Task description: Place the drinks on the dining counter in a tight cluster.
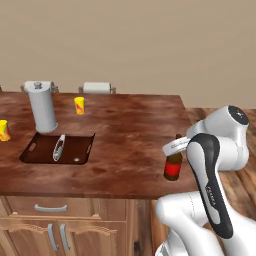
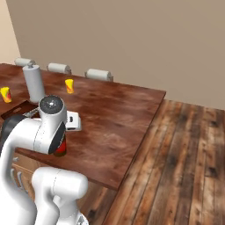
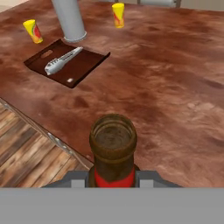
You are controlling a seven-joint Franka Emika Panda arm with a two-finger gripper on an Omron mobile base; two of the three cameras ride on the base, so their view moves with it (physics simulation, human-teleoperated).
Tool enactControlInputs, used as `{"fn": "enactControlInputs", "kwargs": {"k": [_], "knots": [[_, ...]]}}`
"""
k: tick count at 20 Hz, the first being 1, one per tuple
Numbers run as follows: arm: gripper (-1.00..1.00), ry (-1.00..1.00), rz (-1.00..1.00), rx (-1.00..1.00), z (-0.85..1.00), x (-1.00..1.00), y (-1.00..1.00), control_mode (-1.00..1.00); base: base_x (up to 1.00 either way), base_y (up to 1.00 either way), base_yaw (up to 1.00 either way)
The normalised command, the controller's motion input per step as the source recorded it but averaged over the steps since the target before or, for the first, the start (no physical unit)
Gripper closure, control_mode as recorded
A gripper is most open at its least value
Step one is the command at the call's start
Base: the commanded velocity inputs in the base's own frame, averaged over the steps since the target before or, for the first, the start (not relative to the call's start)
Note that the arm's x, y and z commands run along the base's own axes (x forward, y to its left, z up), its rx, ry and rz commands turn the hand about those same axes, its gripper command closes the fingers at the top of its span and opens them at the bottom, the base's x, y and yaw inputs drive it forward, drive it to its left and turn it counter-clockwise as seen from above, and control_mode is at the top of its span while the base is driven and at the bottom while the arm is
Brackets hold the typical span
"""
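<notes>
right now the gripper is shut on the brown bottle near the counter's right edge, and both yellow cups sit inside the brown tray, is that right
Not quite. The gripper is shut on the brown bottle near the right edge of the dining counter, but the yellow cups stand on the counter top outside the brown tray, as the left base view shows.

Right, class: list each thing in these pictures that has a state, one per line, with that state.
Claw: shut on the brown bottle.
Brown bottle: upright, uncapped, held near the dining counter's front edge.
Two yellow cups: upright, apart.
Grey canister: upright beside the brown tray.
</notes>
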Motion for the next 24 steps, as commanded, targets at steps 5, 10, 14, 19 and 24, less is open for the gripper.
{"fn": "enactControlInputs", "kwargs": {"k": [5, 10, 14, 19, 24], "knots": [[1.0, 0.0, 0.01, 0.0, 0.0, 0.11, 0.0, -1.0, 0.0, 0.0, 0.0], [1.0, 0.0, 0.06, 0.0, 0.0, 0.33, 0.0, -1.0, 0.0, 0.0, 0.0], [1.0, 0.0, 0.1, 0.0, -0.01, 0.43, 0.01, -1.0, 0.0, 0.0, 0.0], [1.0, 0.03, 0.11, 0.0, -0.09, 0.56, 0.01, -1.0, 0.0, 0.0, 0.0], [1.0, 0.12, 0.08, 0.0, -0.18, 0.66, 0.04, -1.0, 0.0, 0.0, 0.0]]}}
